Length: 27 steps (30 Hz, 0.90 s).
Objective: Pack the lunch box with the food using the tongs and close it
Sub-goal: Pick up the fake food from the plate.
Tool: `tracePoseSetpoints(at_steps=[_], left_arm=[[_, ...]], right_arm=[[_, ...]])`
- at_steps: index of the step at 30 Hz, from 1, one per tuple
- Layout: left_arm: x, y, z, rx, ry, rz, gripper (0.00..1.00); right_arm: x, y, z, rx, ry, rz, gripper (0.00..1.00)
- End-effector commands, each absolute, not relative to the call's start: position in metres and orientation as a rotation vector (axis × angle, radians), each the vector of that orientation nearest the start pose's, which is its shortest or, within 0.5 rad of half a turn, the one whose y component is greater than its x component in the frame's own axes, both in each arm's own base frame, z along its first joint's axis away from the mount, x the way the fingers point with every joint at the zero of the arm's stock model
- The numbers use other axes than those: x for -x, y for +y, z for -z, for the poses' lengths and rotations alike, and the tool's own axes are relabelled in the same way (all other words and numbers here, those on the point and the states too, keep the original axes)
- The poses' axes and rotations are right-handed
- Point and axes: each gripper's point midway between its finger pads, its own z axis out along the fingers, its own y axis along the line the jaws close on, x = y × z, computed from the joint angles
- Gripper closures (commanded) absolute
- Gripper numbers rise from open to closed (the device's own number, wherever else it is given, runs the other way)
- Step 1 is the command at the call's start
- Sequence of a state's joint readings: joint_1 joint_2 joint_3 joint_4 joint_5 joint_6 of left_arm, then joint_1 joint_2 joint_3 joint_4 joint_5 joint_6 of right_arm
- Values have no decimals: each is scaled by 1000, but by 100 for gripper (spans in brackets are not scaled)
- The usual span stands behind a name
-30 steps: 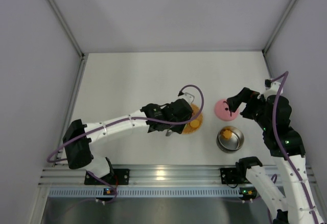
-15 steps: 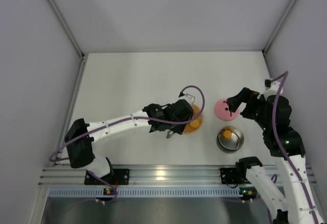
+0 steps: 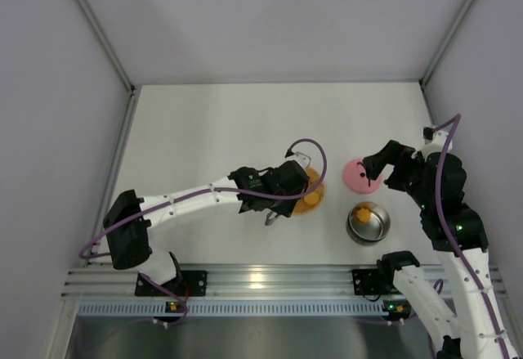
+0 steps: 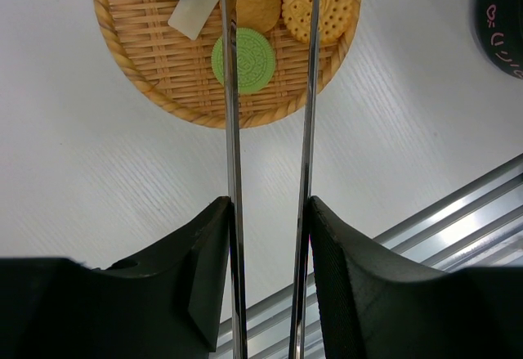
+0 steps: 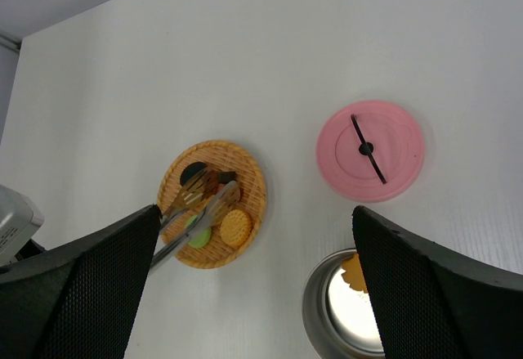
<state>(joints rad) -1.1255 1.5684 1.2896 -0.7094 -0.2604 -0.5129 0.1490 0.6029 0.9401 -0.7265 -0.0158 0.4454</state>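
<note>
**Left wrist view.** The left gripper (image 4: 268,208) had its fingers (image 4: 208,244) pressed on the outer faces of the tongs (image 4: 309,130), pinching the two arms partway in. The arms stood apart, near parallel. The tongs' long axis ran straight ahead of the fingers onto the woven mat (image 4: 122,56), where the food (image 4: 323,6) lay. A green biscuit (image 4: 244,59) sat partly under one arm and a tan one lay between the arms. The tips passed out of frame.

**Right wrist view.** The right gripper (image 5: 255,212) was spread wide and empty. The pink lid (image 5: 372,150) lay flat ahead of it. The lunch box (image 5: 315,302) stood near the lid, uncovered, with one orange piece (image 5: 355,271) inside. The tong tips stood apart above the mat's middle.

**Top view.** The lunch box lay to the right of the mat, apart from it and nearer the right arm (image 3: 445,204).

**Judgement.** The next pick lay directly beneath the tips, and the carry would run rightward to the box.
</note>
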Motion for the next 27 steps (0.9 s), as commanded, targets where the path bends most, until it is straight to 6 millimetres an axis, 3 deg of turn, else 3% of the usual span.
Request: tracePoseSetpoints(at_steps=[1,27], left_arm=[[-182,-328,-149,-645,2446,374,54],[-171,-326,-149,-661,2468,412,54]], right_arm=[[-227,48,-275,-294,1945,-378,0],[-224,49,-270,-299,1948,-382,0]])
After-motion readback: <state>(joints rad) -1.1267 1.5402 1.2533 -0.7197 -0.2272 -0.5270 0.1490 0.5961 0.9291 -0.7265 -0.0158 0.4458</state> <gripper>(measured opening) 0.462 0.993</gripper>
